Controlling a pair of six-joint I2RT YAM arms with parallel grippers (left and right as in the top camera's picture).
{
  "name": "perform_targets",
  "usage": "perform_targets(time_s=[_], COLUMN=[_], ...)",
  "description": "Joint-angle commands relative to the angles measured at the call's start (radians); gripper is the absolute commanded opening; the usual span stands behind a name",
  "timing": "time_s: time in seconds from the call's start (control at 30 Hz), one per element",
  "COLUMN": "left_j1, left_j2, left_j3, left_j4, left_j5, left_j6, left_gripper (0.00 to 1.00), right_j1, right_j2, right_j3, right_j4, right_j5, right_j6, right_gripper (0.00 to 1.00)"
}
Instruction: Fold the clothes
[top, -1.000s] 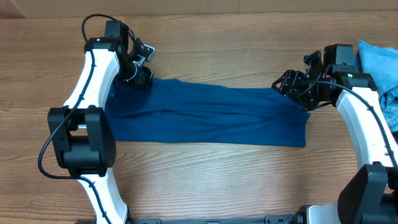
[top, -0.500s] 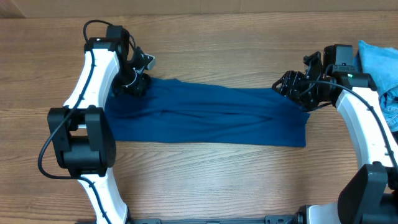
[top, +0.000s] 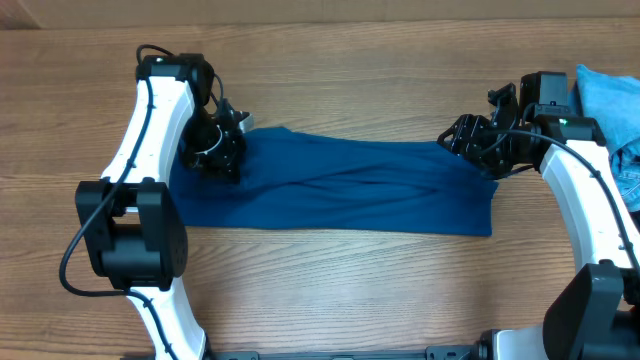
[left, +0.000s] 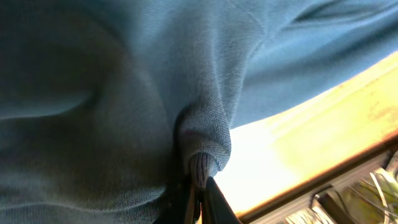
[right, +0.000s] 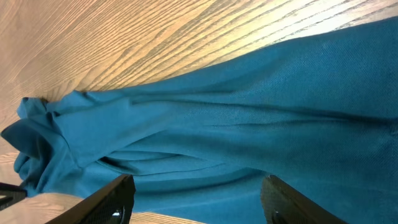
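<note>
The clothes in play are one deep-blue knit shirt (top: 340, 190), spread in a long band across the middle of the wooden table (top: 330, 290). My left gripper (top: 222, 150) is at the shirt's far left corner, shut on a pinched fold of the knit (left: 200, 167); the black fingers (left: 214, 202) meet just under it. At the shirt's right end my right gripper (top: 470, 140) hovers open. In the right wrist view its two fingers (right: 112, 199) stand wide apart over the blue shirt (right: 249, 112) with only flat cloth between them.
A pile of lighter blue garments (top: 610, 95) lies at the table's far right edge, behind the right arm. Bare wood runs along the front and back of the shirt. A dark frame (left: 323, 193) shows past the table's edge in the left wrist view.
My left gripper has closed on the shirt's far left corner and moved slightly toward the front, drawing new diagonal creases into the cloth. The right arm has stayed where it was.
</note>
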Motion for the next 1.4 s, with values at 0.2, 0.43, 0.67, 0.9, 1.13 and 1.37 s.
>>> perform_targets(time_s=[0.2, 0.43, 0.67, 0.9, 1.13, 1.37], left_j1=[-0.018, -0.015, 0.052, 0.19, 0.237, 0.188], left_j2=[-0.034, -0.034, -0.034, -0.034, -0.003, 0.084], left_j3=[0.026, 0.026, 0.026, 0.026, 0.026, 0.026], left_j4=[-0.032, -0.006, 0.274, 0.447, 0.52, 0.517], left_j5=[0.037, -0.03, -0.174, -0.167, 0.027, 0.093], left_j6=[-0.029, -0.116, -0.454, -0.531, -0.372, -0.306], left_gripper=[0.42, 0.32, 0.58, 0.83, 0.8, 0.75], right_j1=[0.002, 0.002, 0.002, 0.002, 0.002, 0.002], right_j2=[-0.001, -0.001, -0.001, -0.001, -0.001, -0.001], right_j3=[0.01, 0.01, 0.01, 0.01, 0.01, 0.01], right_j4=[0.004, 0.004, -0.008, -0.056, -0.034, -0.033], right_j5=[0.006, 0.006, 0.006, 0.013, 0.013, 0.013], right_j6=[-0.007, -0.011, -0.014, -0.037, -0.036, -0.032], right_gripper=[0.69, 0.7, 0.72, 0.74, 0.74, 0.74])
